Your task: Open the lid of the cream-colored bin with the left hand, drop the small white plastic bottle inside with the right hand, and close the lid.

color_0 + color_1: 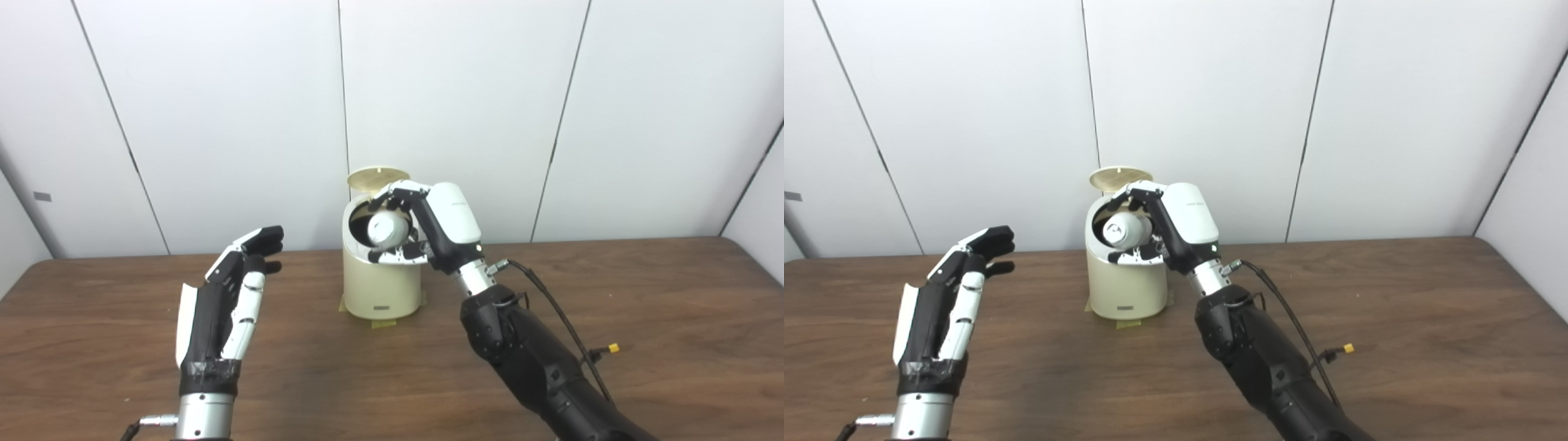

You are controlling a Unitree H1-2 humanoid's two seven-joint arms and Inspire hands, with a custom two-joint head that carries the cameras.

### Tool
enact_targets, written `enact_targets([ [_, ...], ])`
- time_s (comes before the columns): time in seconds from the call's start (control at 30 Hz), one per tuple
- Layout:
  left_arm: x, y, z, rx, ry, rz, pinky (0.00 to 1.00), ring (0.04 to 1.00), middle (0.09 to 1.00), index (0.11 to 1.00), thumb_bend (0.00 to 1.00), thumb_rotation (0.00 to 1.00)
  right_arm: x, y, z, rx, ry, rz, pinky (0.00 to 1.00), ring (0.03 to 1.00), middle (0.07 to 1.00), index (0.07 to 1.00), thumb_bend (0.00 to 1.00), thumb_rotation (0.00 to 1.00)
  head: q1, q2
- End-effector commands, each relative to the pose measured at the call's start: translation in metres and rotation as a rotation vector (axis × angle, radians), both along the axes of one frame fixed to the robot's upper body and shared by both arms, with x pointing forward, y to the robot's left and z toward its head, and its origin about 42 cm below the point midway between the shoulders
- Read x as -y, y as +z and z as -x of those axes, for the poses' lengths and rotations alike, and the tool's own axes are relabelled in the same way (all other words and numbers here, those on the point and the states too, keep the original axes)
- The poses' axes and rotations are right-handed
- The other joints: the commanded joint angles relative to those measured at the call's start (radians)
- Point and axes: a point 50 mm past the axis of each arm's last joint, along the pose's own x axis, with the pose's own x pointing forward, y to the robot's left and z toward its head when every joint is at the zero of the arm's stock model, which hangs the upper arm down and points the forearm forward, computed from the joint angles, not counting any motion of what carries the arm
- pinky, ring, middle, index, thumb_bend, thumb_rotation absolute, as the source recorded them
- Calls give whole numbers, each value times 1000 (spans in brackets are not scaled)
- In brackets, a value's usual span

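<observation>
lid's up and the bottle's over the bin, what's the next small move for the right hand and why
Probably let the fingers part so the bottle drops. The right hand holds the small white bottle right at the bin's open mouth, the lid stands raised behind it, and the left hand waits open, apart from the bin. Nothing visible blocks the opening, so release looks due before the lid is closed.

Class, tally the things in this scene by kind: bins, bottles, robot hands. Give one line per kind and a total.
Bins: 1, the bin, lid up
Bottles: 1, the bottle over the bin's opening
Hands: 2, left hand, right hand
Total: 4
</observation>
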Motion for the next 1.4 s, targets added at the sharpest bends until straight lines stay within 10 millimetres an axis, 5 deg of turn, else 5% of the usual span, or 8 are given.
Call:
enact_targets([
  [0.0,3,15,0,81,-8,-4,723,791,797,777,303,774,-4,29,-6,67,10,-28,500,592,665,618,995,7,-1,0],
  [0.87,2,15,0,73,-10,-6,726,794,799,777,299,766,-3,31,-1,119,8,-103,475,550,620,575,925,11,-4,-1],
  [0.9,2,15,0,73,-8,-6,726,794,799,777,299,767,-2,31,1,154,9,-136,455,524,592,551,900,28,-4,-1],
  [0.97,2,15,0,74,-8,-5,725,792,797,775,297,765,-2,33,3,208,8,-209,402,450,511,497,601,114,-4,-1],
  [1.0,2,15,0,74,-8,-5,724,791,797,775,298,763,-1,33,4,222,6,-229,389,432,491,489,562,126,-4,-1],
  [1.13,2,15,-1,74,-9,-6,727,792,797,775,299,765,1,38,16,206,26,-391,323,379,489,483,520,147,-4,-1],
  [1.37,0,14,-2,78,-1,-16,727,788,791,772,301,786,19,45,34,194,52,-564,445,546,601,492,499,179,-4,-6],
])
